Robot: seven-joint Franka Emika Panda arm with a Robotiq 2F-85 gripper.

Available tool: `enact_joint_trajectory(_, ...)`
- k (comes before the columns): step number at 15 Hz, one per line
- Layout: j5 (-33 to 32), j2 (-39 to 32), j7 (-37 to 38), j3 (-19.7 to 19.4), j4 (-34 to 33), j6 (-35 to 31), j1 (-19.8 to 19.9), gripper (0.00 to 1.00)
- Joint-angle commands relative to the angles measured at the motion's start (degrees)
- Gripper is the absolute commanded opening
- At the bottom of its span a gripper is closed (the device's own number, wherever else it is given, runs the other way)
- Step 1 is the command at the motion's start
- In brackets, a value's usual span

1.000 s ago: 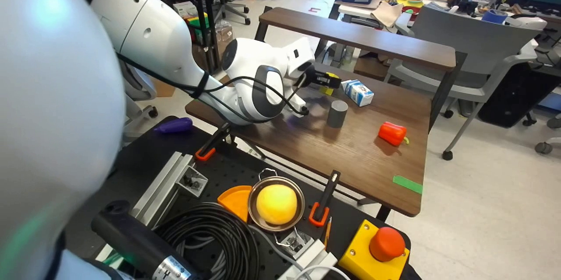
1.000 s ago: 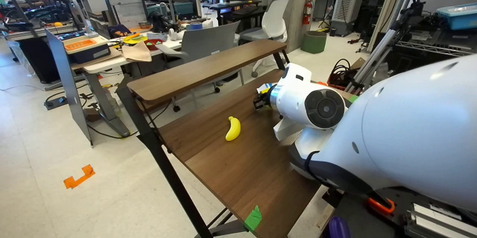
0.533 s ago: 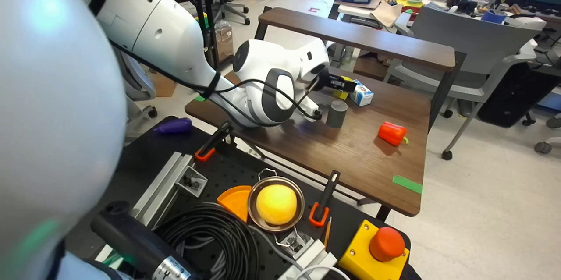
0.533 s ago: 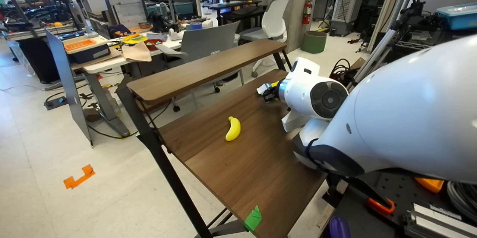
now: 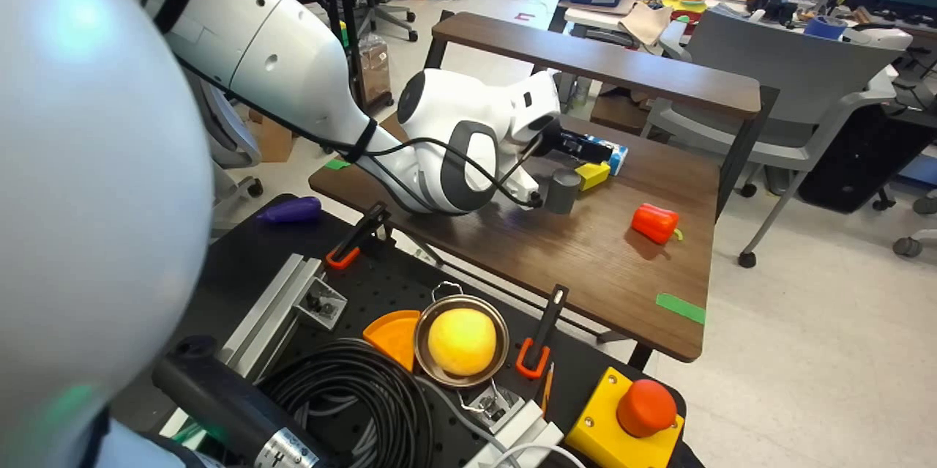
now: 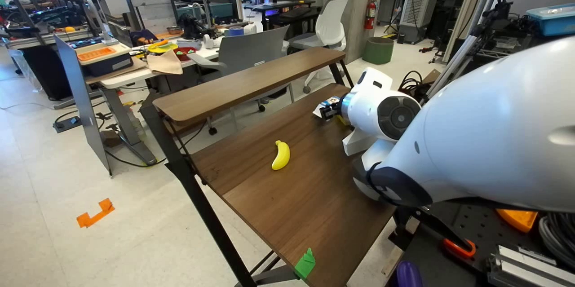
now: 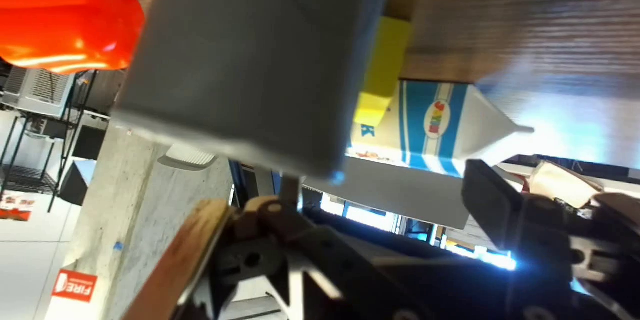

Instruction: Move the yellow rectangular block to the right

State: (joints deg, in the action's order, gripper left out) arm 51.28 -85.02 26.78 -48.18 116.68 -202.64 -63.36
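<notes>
- Brown worktop [image 5: 622, 274] carries the action, the white arm [image 5: 293, 65] hanging low above; one wide sweep could scatter the lot.
- Jaws spread, nothing clamped between them: snap them together here and they'd likely catch air.
- Blue-and-white carton [image 7: 435, 119] lies just beyond the yellow block [image 7: 384, 74]; overreach, and it could get shoved.
- Grey cylinder [image 5: 562, 193], upright, part-hides that yellow block in the wrist view; approach blind and it may topple.
- Yellow block itself sits on the worktop between those two, contact unclear; an off-centre nudge might twist it.

I had a pepper [image 5: 654, 223], cylinder [image 5: 562, 193], carton [image 7: 432, 127] and banana [image 6: 281, 156] in view on the table [image 5: 593, 263], the cylinder upright.
</notes>
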Motion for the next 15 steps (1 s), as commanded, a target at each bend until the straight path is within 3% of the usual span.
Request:
enact_joint_trajectory(1, 3.9, 0.0, -5.7, 2.6, 0.3, -11.0, 2.0, 1.0)
enact_joint_trajectory(6, 4.6, 0.0, -5.0, 2.9, 0.7, -10.9, 1.3, 1.0)
enact_joint_trajectory(7, 1.3, 0.0, 0.0, 0.7, 0.0, 0.0, 0.0, 1.0)
enact_joint_trajectory(15, 1.9, 0.0, 0.0, 0.8, 0.0, 0.0, -0.1, 1.0)
